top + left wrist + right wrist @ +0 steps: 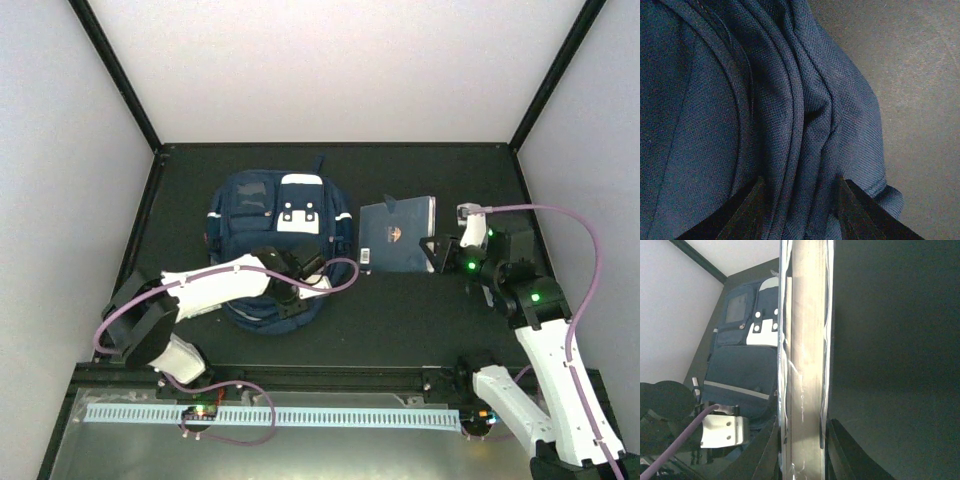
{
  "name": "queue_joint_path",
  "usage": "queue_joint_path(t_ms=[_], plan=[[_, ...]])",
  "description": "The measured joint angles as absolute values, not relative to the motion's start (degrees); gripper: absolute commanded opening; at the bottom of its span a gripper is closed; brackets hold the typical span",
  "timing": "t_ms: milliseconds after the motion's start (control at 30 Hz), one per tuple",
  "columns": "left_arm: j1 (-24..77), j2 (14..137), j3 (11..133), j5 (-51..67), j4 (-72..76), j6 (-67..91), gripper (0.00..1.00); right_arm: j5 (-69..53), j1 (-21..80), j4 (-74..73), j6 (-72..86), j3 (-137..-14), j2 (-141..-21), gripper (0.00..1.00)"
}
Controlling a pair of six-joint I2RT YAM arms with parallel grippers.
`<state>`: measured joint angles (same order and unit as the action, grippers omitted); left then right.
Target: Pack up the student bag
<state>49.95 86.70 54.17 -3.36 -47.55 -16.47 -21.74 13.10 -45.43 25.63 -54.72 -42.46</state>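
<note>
At the 6 o'clock edge of the large navy blue fabric student bag (245, 215) with thin white stripes, the left gripper (800, 190) straddles a fold; you cannot tell whether it clamps. The right gripper (437, 252) clamps the flat navy blue plastic-wrapped book (395, 235) by its edge. The bag lies at its 9 o'clock, long axis 12 to 6.

Top external: the counter (400, 320) is viewed from high above its near edge, faced downward, the whole scene taken in | Left wrist: the student bag (715, 125) fabric is seen at very close range | Right wrist: a book (807, 365) edge is framed close; the bag beyond is shared with the top view
</note>
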Motion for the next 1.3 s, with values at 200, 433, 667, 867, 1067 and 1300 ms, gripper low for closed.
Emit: queue_joint_path(t_ms=[200,433,667,867,1067,1300], plan=[[50.0,88.3,54.2,-5.3,-46.6,-16.3,0.05,-23.4,13.1,-45.5,26.1,-54.7,-43.4,0.03],[50.1,87.8,56.6,-8.8,-47.8,-16.5,0.02,-24.8,13.1,-45.5,27.0,-54.7,-43.5,0.03],[50.1,82.8,66.5,-11.9,-52.0,-15.3,0.02,-27.7,13.1,-46.2,26.6,-54.7,-43.1,0.02],[50.1,83.1,75.8,-16.9,-53.5,-11.7,0.02,-31.3,13.1,-51.5,24.8,-55.0,-40.4,0.02],[49.8,90.2,92.0,-20.9,-57.4,-8.1,0.02,-30.9,13.1,-56.1,25.8,-55.2,-38.8,0.02],[49.6,98.5,107.1,-21.9,-61.2,-6.7,0.02,-40.6,13.1,-43.7,41.0,-40.9,-34.9,0.02]])
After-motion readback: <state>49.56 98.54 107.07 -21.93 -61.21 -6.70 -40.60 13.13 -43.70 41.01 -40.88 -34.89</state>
